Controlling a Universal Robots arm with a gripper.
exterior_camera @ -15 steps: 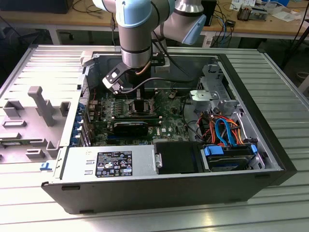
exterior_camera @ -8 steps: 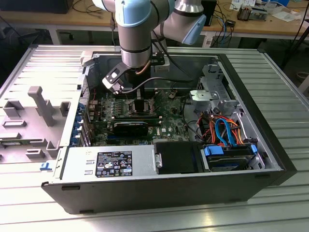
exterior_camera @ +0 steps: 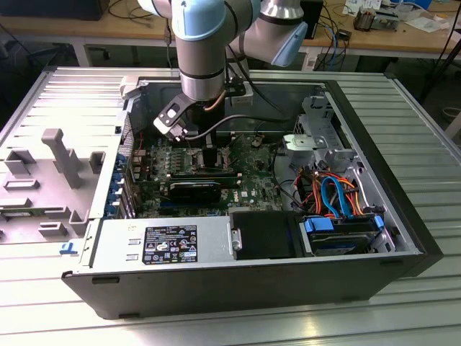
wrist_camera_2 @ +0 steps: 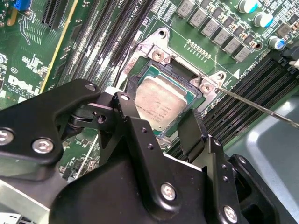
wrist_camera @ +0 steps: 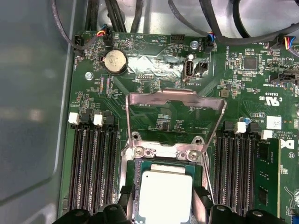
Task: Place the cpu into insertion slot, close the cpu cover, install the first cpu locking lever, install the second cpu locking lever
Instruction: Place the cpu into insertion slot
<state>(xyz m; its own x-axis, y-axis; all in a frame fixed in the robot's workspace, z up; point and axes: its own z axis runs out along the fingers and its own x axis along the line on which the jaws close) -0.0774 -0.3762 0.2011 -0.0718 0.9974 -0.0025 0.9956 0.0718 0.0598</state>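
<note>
**Fingers on the cpu, cover up**

The gripper (wrist_camera_2: 158,111) reaches down into an open computer. Its black fingers (wrist_camera_2: 135,130) are set narrow, one on each side of the cpu (wrist_camera_2: 159,100). They look to be touching two of its edges.

The cpu lies flat inside the insertion slot (wrist_camera_2: 173,70), with its dull silver top facing up. The first wrist view shows it sitting square in the dark frame of the slot.

Just past the slot, the cpu cover (wrist_camera: 175,96) is tipped up and open. It is a thin silver frame, and the green board shows through its big square hole. Two screws sit where the cover meets the slot. In the second wrist view, a thin metal lever (wrist_camera_2: 257,106) sticks out from one corner of the slot.

Long black memory slots (wrist_camera: 88,163) run along both sides of the insertion slot. Farther on, a round coin battery (wrist_camera: 115,60) sits on the green motherboard (wrist_camera: 154,79).

In the exterior view, the arm comes down into the computer case (exterior_camera: 403,238). The case lies open on a ribbed metal table (exterior_camera: 425,122). Orange and blue cables (exterior_camera: 335,191) curl inside the case, toward the exterior view's right. A silver power box (exterior_camera: 162,241) sits at the near edge of the case.
</note>
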